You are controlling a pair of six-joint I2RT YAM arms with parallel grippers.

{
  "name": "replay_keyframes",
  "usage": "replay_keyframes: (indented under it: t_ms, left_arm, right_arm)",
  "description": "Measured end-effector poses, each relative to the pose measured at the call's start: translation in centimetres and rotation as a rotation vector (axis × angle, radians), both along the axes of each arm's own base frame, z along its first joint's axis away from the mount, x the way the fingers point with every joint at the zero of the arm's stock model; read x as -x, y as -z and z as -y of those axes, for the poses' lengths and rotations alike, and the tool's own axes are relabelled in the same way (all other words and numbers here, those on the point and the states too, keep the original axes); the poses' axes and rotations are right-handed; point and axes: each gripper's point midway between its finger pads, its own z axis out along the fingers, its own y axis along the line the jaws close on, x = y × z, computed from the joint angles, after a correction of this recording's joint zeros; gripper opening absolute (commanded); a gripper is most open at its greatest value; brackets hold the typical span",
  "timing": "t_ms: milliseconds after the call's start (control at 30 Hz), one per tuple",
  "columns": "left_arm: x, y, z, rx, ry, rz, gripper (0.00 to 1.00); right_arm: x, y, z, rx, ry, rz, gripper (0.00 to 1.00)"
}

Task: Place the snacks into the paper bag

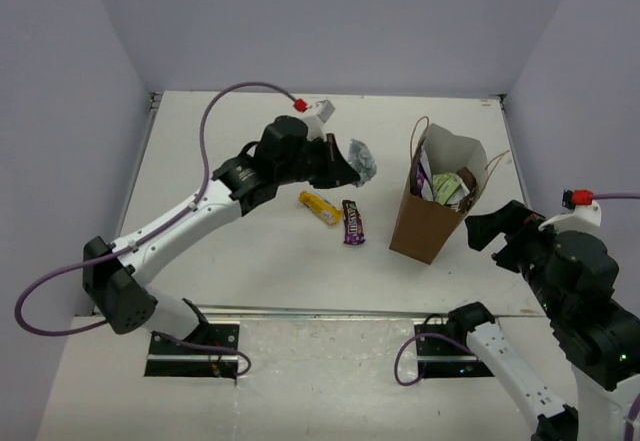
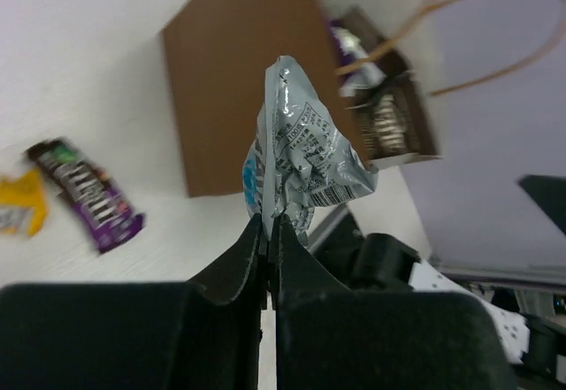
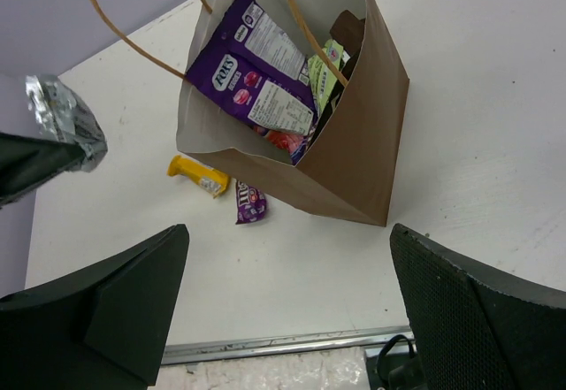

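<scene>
The left pincer (image 2: 268,231) is clenched on a crinkled silver packet (image 2: 301,156), mid-frame, left of the paper bag (image 1: 420,226). The right pincer (image 3: 283,315) is released beside the bag. Several snacks sit inside. A yellow bar (image 1: 320,207) and a dark bar (image 1: 353,222) lie on the surface (image 1: 260,271), so the task looks mostly done.

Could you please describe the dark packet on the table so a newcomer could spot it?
Find the standing brown paper bag. Just left of its base, two packets lie on the table. The dark packet is nearer the bag, brown and purple; the other is a yellow bar.
</scene>
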Motion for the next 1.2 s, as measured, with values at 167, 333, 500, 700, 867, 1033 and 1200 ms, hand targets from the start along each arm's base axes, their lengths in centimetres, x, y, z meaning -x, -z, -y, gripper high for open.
replay_keyframes:
  t_ms: [167,333,500,700,867,1033,1200]
  left_arm:
    - [1.4,-8.7,8.4,0.127,0.205,0.160,0.00]
    - [1.6,-12.1,12.4,0.187,0.287,0.227,0.00]
    - [0.4,-11.7,14.2,0.188,0.299,0.224,0.00]
    - [-0.7,-9.5,15.7,0.157,0.307,0.204,0.40]
    - [-1.2,-8.9,16.0,0.140,0.296,0.206,0.57]
    - [-1.6,-9.6,15.7,0.136,0.277,0.237,0.62]
    - [-2.3,-10.3,13.7,0.096,0.202,0.286,0.71]
  right_arm:
    - [0.0,0.0,0.0,-0.001,0.001,0.000,0.99]
    - [0.0,-0.1,0.2,0.002,0.008,0.003,0.99]
    - [0.1,-0.6,0.5,0.004,0.024,0.019,0.99]
    - [0.2,-1.2,0.7,0.001,0.032,0.036,0.99]
    - [0.2,-1.2,0.7,0.001,0.032,0.036,0.99]
    - [0.2,-1.2,0.7,0.002,0.032,0.036,0.99]
    - [0.2,-1.2,0.9,0.005,0.040,0.037,0.99]
